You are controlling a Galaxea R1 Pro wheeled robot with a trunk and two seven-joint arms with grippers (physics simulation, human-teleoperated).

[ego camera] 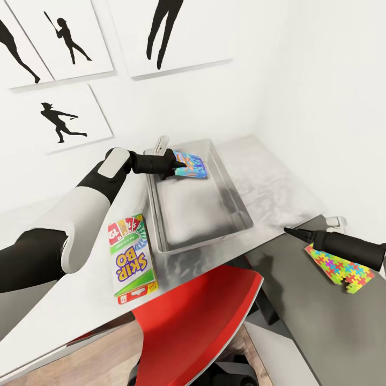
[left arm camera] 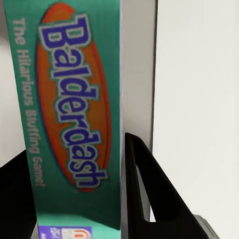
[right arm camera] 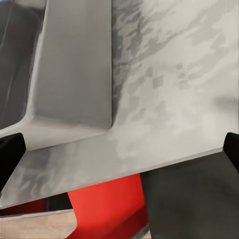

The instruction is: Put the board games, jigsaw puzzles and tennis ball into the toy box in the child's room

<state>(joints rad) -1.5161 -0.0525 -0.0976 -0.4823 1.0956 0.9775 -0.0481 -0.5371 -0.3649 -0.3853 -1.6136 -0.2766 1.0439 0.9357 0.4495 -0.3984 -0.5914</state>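
Observation:
My left gripper (ego camera: 172,164) is shut on the blue cartoon board game (ego camera: 191,166), holding it tilted over the far end of the light grey toy box (ego camera: 236,199). In the left wrist view the game's teal "Balderdash" edge (left arm camera: 74,109) sits between the black fingers (left arm camera: 144,194). The SKIP-BO board game (ego camera: 131,255) lies flat on the table (ego camera: 279,187), left of the toy box. My right gripper (ego camera: 292,232) is open above the table's dark wing, beside a jigsaw puzzle (ego camera: 341,269). Its fingers (right arm camera: 10,157) frame the toy box corner (right arm camera: 74,74). The tennis ball and the bed are out of view.
A red chair (ego camera: 198,316) stands tucked under the table's front edge, below the toy box. White walls with framed silhouette pictures (ego camera: 67,118) close in behind and to the right of the table. The dark grey wing (ego camera: 321,327) runs along the right.

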